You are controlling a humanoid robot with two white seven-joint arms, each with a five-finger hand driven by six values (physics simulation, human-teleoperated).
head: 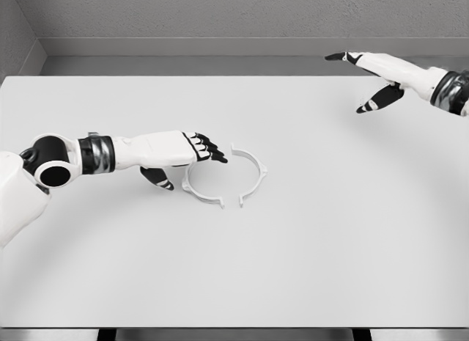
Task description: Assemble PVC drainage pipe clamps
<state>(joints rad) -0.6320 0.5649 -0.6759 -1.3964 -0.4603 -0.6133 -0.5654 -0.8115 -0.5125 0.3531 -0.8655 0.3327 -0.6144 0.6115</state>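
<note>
Two white half-ring clamp pieces lie on the white table (308, 260) near its middle. The left clamp half (198, 191) curves open to the right, and the right clamp half (251, 176) curves open to the left; their ends are apart. My left hand (192, 156) hovers over the left half with fingers stretched out flat and the thumb hanging below, holding nothing. My right hand (370, 77) is raised at the far right, well away from the pieces, fingers spread and empty.
The table's far edge runs along a grey wall at the top. Its near edge shows at the bottom of the head view.
</note>
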